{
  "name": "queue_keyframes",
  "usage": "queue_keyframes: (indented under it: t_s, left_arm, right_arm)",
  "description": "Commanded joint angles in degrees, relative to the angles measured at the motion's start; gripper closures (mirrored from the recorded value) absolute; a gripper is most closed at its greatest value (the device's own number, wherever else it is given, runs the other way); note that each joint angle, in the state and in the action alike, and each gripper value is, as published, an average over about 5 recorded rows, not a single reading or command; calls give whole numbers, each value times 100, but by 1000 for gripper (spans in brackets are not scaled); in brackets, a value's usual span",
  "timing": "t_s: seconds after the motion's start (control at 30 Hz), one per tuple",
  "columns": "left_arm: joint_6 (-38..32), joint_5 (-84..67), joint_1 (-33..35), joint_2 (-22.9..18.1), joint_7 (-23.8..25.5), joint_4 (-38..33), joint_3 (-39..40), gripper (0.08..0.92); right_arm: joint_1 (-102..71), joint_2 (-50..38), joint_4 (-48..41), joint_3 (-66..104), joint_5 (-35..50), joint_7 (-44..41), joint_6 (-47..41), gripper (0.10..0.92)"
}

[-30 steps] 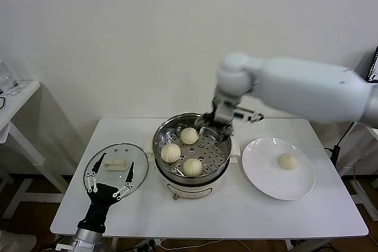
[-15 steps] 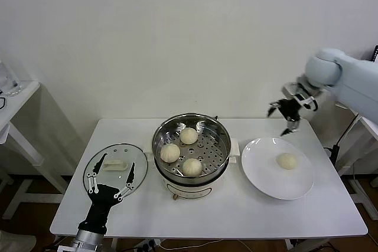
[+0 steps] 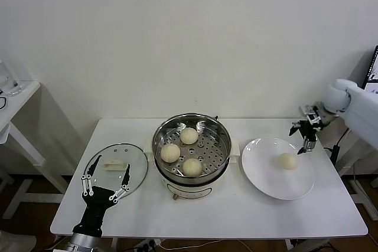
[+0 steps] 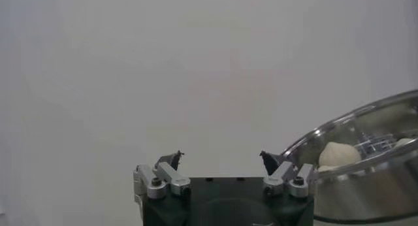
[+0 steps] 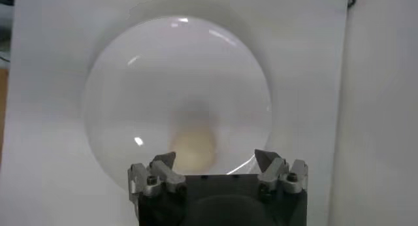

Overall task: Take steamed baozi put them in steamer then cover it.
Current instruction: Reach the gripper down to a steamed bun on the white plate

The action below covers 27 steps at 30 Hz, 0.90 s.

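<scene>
Three cream baozi [image 3: 182,151] lie on the perforated tray of the shiny steamer [image 3: 163,131] at the table's middle. One more baozi [image 3: 287,160] rests on the white plate [image 3: 266,175] at the right; the right wrist view shows this baozi [image 5: 192,146] just beyond the fingertips. My right gripper [image 3: 306,136] hangs open and empty above the plate's far right edge. The glass cover [image 3: 137,166] with its white handle lies flat on the table at the left. My left gripper [image 3: 105,187] stands open and empty at the cover's near edge.
A white side table [image 3: 15,101] stands at the far left. The steamer sits on a white electric base [image 3: 189,190]. Bare tabletop [image 3: 236,216] runs along the front edge.
My right arm swung from over the steamer's back rim out to the right and now hangs lower above the plate. My left gripper drew back a little toward the table's front edge.
</scene>
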Motion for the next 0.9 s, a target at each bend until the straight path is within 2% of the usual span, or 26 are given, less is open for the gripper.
queue_keyframes:
  t_s: [0.03, 0.7, 0.9]
  left_arm:
    - [19, 25, 44, 3, -10, -6, -71, 177]
    - [-46, 34, -39, 40, -5, 125, -100, 177]
    - [-69, 26, -43, 27, -2, 158, -106, 177]
  right_arm:
    - [-953, 356, -859, 635, -315, 120, -41, 203]
    - [-1391, 1023, -1537, 1003, -622, 402, 168, 205]
    - [-1244, 963, -1437, 960, -670, 336, 160, 272]
